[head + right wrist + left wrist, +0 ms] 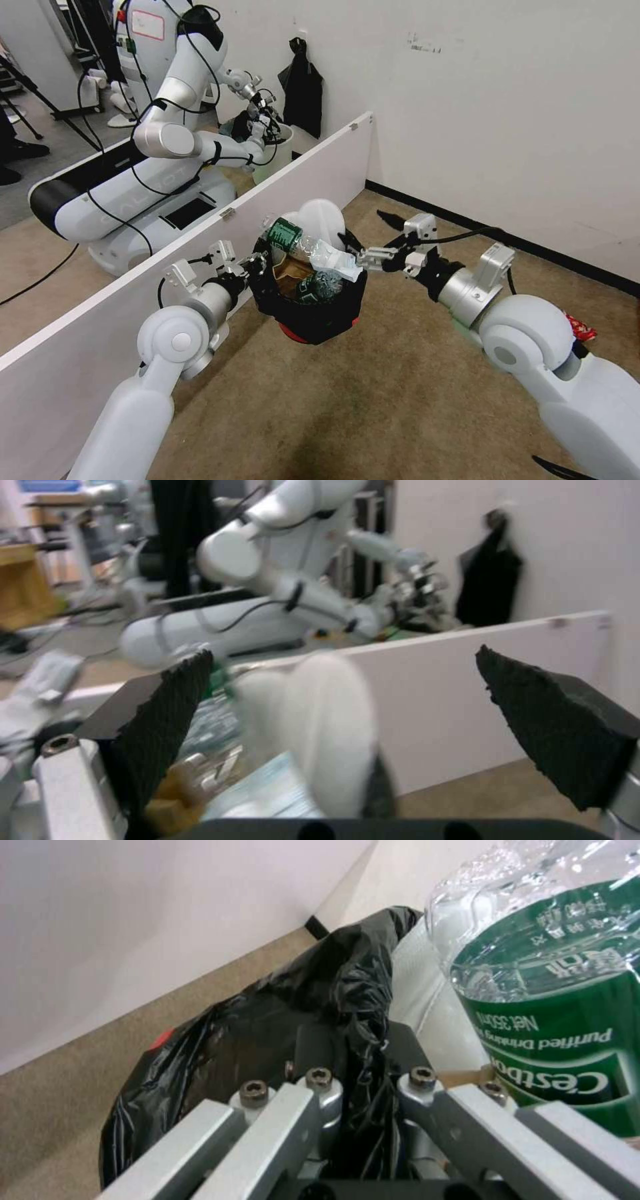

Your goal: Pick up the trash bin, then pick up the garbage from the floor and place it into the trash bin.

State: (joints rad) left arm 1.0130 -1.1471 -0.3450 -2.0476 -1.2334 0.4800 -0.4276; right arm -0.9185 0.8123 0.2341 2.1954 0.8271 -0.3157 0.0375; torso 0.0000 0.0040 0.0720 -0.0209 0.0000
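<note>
The trash bin (pixel 313 320) hangs just above the floor (pixel 373 413), red at its base under a black bag liner (pixel 267 1025). My left gripper (pixel 257 265) is shut on its rim, with the liner pinched between the fingers (pixel 313 1040). The garbage heaped inside includes a clear green-labelled bottle (pixel 288 235) (pixel 553 1005), a brown paper bag (pixel 290 272), a pale blue mask (pixel 337 263) (pixel 267 790) and white slippers (pixel 320 223) (pixel 320 725). My right gripper (pixel 368 230) (pixel 347 720) is open beside the bin's far rim, pads (pixel 167 705) wide apart and holding nothing. A red piece of litter (pixel 580 328) lies on the carpet behind my right arm.
A long white partition board (pixel 133 293) runs close along the bin's left side. Behind it stand another white robot (pixel 167 133) and a pale bucket (pixel 277 153). A black bag (pixel 303 87) hangs on the white wall. Open carpet lies in front of the bin.
</note>
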